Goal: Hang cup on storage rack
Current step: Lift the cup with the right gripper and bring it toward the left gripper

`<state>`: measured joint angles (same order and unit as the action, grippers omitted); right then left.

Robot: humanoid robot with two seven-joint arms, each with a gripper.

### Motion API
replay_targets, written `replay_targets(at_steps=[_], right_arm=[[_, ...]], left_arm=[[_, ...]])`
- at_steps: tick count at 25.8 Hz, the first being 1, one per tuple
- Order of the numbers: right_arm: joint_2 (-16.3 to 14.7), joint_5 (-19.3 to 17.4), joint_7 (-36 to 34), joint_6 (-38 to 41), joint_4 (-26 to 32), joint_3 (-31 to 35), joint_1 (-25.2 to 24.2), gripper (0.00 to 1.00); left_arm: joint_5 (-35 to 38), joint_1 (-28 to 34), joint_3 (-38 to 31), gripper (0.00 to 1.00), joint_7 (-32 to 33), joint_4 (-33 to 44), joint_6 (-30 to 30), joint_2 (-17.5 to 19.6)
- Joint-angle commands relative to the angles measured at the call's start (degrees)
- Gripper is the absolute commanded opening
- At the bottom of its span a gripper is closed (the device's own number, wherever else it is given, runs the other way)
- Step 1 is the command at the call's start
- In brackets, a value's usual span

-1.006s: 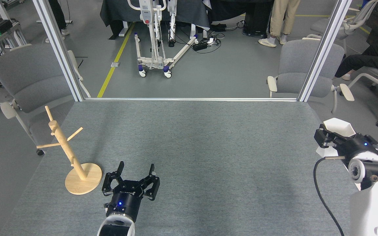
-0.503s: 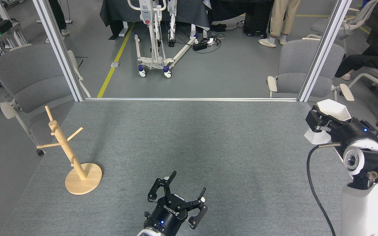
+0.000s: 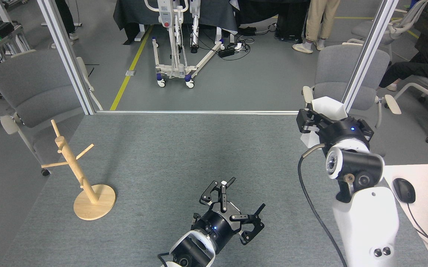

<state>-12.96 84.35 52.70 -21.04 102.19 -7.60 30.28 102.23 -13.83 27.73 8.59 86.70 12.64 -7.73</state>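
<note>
Matte white and faceted, the angular cup was held clear of the surface by the right end effector, whose dark fingers were pressed against the cup's near wall; it could not be made out whether its small hole faced outward, since most of the body was hidden behind the wrist. The cup was carried near the far right corner of the grey felt-covered counter, just in front of the aluminium frame post.

The carrying step was judged to be in hand, with hanging not yet done. The light wooden storage rack, with its round disc base, leaning central post and short angled pegs, was set at the near left edge, well apart from the cup. A long leftward crossing was judged to be called for next, followed by a tilt so that a peg could be threaded.

The left end effector was held low near the front middle, its fingers spread and empty. Open felt lay between cup and rack, though this arm sat close to the likely path. The rack's base was placed close to the left edge, so a hard nudge might tip it off.
</note>
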Motion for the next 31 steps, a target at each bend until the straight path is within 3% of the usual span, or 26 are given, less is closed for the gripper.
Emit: replay_targets(at_steps=[1,7,14,21,31], right_arm=[[1.18,2.14,-0.05,-5.24,-0.77,-6.81,-0.31,0.16],[3.2,2.75,-0.14,-7.0,-3.67,-11.12,-0.83,0.16],[5.05,3.02,-0.32,-6.39,-4.99,-11.2,-1.89,0.16],[5.05,3.46,-0.4,-6.3,-5.25,-11.2,-1.98,0.16],[5.13,3.46,-0.4,-6.3,-5.25,-11.2,-2.33,0.16]], left_arm=[[-1.25,-5.42,-0.39,0.99,0.03,-3.11,0.1,-0.18],[-5.82,-11.57,-0.3,0.99,4.51,-5.22,1.16,-0.27],[-8.28,-12.1,-0.22,0.99,5.74,-6.54,2.21,-0.45],[-15.92,-14.83,0.31,0.99,8.46,-10.76,2.74,-0.54],[-20.05,-18.87,0.58,0.99,8.55,-16.29,2.74,-0.54]])
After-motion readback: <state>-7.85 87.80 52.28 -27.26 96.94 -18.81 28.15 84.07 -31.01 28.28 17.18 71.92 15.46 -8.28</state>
